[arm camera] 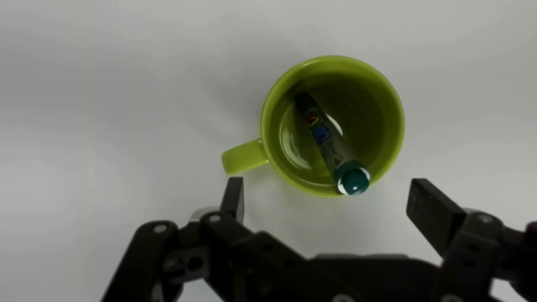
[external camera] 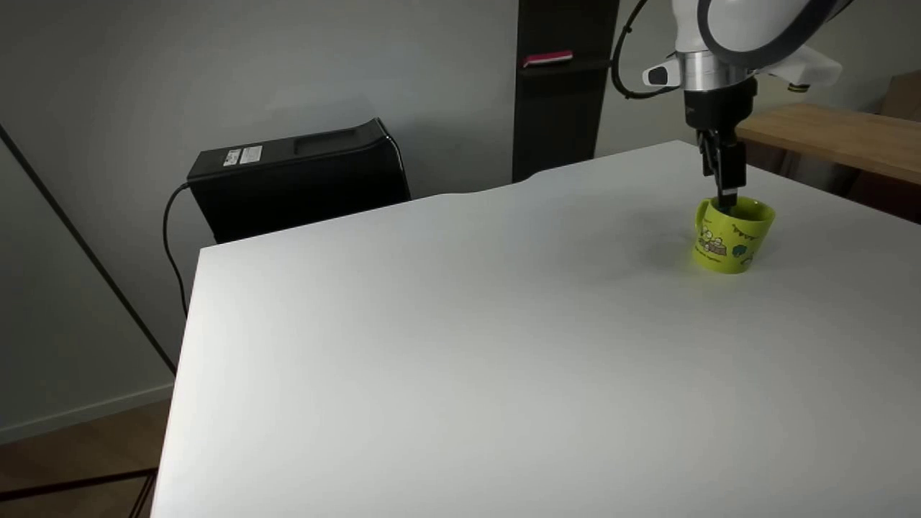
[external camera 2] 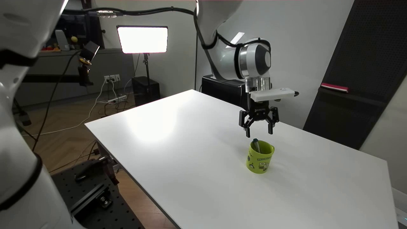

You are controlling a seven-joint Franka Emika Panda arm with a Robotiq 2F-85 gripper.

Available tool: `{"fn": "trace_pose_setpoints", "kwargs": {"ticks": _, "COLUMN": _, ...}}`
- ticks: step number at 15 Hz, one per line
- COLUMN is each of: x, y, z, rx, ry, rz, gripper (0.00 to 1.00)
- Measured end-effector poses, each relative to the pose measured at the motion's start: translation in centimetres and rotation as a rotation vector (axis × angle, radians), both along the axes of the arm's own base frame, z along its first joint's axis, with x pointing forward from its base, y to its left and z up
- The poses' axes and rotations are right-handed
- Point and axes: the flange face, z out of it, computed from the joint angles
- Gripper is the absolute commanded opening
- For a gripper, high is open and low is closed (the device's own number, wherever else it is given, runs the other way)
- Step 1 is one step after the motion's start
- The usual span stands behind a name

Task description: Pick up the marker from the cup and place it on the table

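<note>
Marker point(arm camera: 329, 143) leans inside the cup point(external camera 2: 259, 163), its green end at the rim; the cup stands upright on the desk point(external camera 2: 190, 159), and I have the jaws spread wide above it.

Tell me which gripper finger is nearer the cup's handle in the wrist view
The finger at the wrist picture's left: its tip shows close to the handle, while the other finger shows beyond the opposite side of the cup.
</note>
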Motion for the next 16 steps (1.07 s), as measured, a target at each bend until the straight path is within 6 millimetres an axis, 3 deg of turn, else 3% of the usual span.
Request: {"fn": "trace_pose_setpoints", "kwargs": {"ticks": 16, "x": -0.5, "y": -2.1, "z": -1.1, "rx": -0.037, "ry": 0.04, "rz": -0.05, "gripper": 1.0}}
